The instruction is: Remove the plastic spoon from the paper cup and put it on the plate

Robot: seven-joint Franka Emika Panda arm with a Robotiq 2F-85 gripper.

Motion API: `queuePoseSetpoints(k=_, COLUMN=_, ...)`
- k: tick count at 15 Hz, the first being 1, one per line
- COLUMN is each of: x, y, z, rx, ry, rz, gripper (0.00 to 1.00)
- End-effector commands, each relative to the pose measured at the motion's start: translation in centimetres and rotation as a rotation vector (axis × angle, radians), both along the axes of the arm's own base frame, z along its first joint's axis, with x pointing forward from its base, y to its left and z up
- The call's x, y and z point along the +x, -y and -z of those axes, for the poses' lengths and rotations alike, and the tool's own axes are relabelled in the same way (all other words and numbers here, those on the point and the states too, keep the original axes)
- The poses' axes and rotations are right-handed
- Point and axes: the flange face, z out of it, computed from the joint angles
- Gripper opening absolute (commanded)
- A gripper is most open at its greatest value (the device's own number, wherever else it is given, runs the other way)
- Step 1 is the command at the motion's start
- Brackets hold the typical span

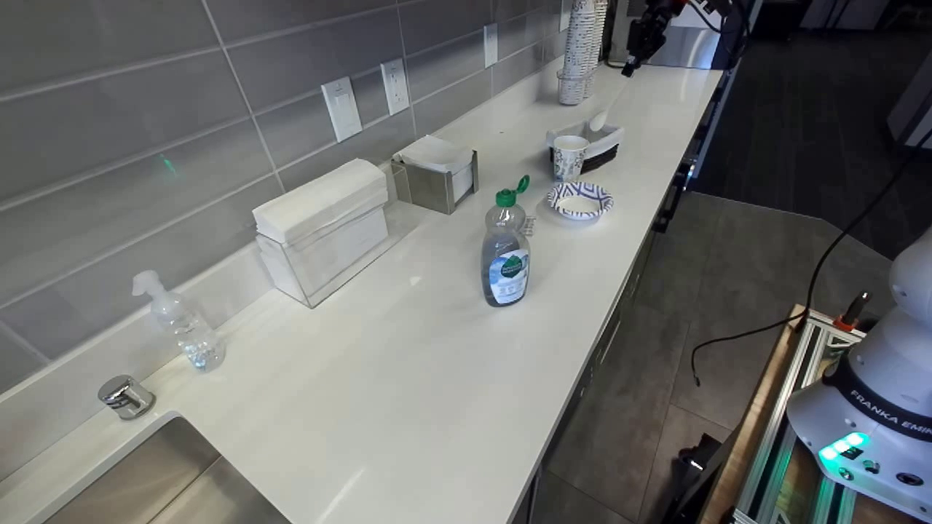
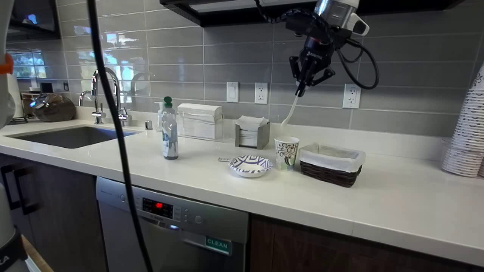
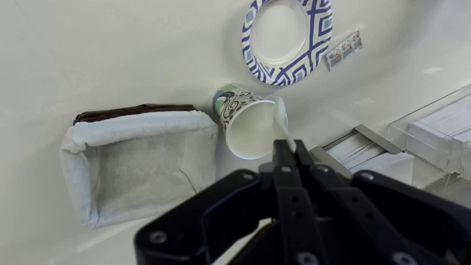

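Black claw [image 3: 293,146], pinched white spoon [image 3: 280,115], swirl-printed cup [image 3: 243,127], blue-patterned plate [image 3: 279,35]

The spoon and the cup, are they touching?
Apart. In an exterior view, the spoon hangs higher than the cup, with a clear gap between the spoon's lower end and the cup's rim.

We read CLEAN on the green sign [image 2: 217,244] of the dishwasher [image 2: 170,240], ROBOTIQ on the gripper [image 2: 300,92], and a cut-off FRANKA EMI on the arm base [image 1: 885,437]; print on the dish-soap bottle [image 1: 505,255] was too small.
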Motion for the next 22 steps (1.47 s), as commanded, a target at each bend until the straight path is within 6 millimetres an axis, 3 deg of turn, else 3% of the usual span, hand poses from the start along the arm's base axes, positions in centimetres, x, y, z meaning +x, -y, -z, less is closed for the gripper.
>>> queuePoseSetpoints(k=1, x=-2.3, y=-4.1, z=-2.1, rx=-0.081, ry=0.002, rz=-0.032, gripper=0.01)
queuePoseSetpoints(k=3, x=-2.2, y=-6.7, z=-3.5, rx=-0.163, ry=-0.013, rz=-0.075, gripper=0.01)
queuePoseSetpoints(k=6, x=-1.3, y=-12.5, z=-4.3, rx=-0.327, ry=-0.055, rz=-0.137, gripper=0.01)
queuePoseSetpoints(k=9, x=-0.6, y=-17.8, z=-3.7, rx=-0.496, ry=-0.059, rz=-0.161, gripper=0.01)
queuePoseSetpoints(k=11, x=-0.3, y=-20.3, z=-2.6, rx=-0.608, ry=-0.039, rz=-0.162, gripper=0.01)
queuePoseSetpoints(k=12, x=-0.3, y=-20.9, z=-2.0, rx=-0.657, ry=-0.037, rz=-0.157, gripper=0.01)
queuePoseSetpoints(k=13, x=1.0, y=-19.8, z=-3.3, rx=-0.578, ry=-0.047, rz=-0.168, gripper=0.01)
queuePoseSetpoints(k=15, x=1.2, y=-20.6, z=-2.9, rx=-0.587, ry=-0.046, rz=-0.173, gripper=0.04)
queuePoseSetpoints(k=18, x=1.1, y=-19.9, z=-3.4, rx=-0.589, ry=-0.041, rz=-0.161, gripper=0.04)
queuePoseSetpoints(k=20, x=0.9, y=-19.6, z=-2.2, rx=-0.638, ry=-0.080, rz=-0.177, gripper=0.01)
queuePoseSetpoints(k=22, x=1.0, y=-21.4, z=-0.8, rx=-0.653, ry=-0.112, rz=-0.205, gripper=0.01)
